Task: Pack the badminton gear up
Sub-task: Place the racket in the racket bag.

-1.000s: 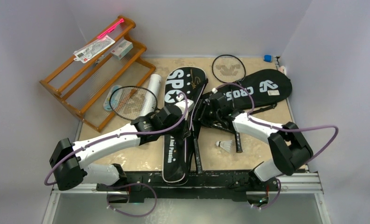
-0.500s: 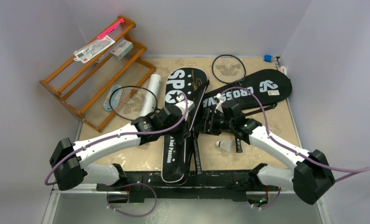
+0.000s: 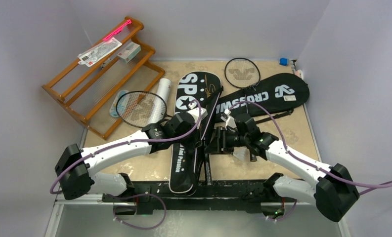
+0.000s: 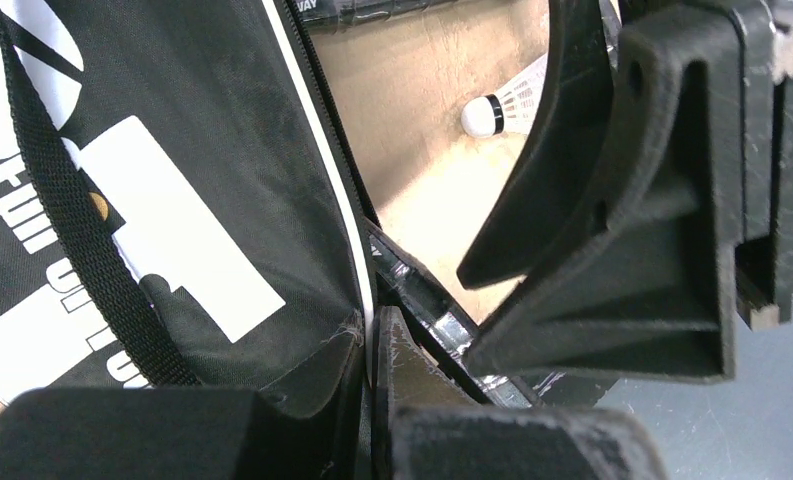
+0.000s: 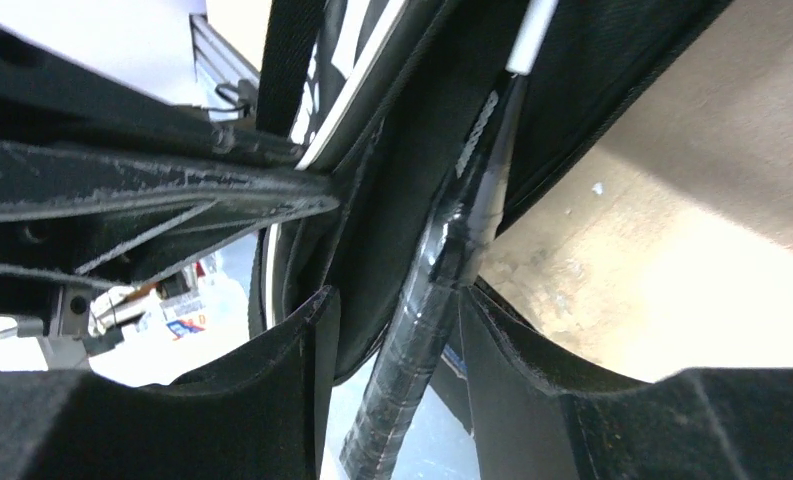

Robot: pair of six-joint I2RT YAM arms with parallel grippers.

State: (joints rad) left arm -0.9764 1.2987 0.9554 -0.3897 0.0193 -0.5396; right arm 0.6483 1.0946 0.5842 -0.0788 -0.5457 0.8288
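The left gripper (image 4: 372, 345) had its jaws pressed together on the white-piped zip edge of the near racket bag (image 3: 183, 170). The bag lay on the tabletop (image 3: 302, 138) between the two arms, its long axis running near to far, with the broad head end away and the narrow end at the near edge. The right gripper (image 5: 397, 300) held its jaws apart on either side of the black racket handle (image 5: 442, 250). The handle stuck out of the bag's opened side, butt toward the near edge.
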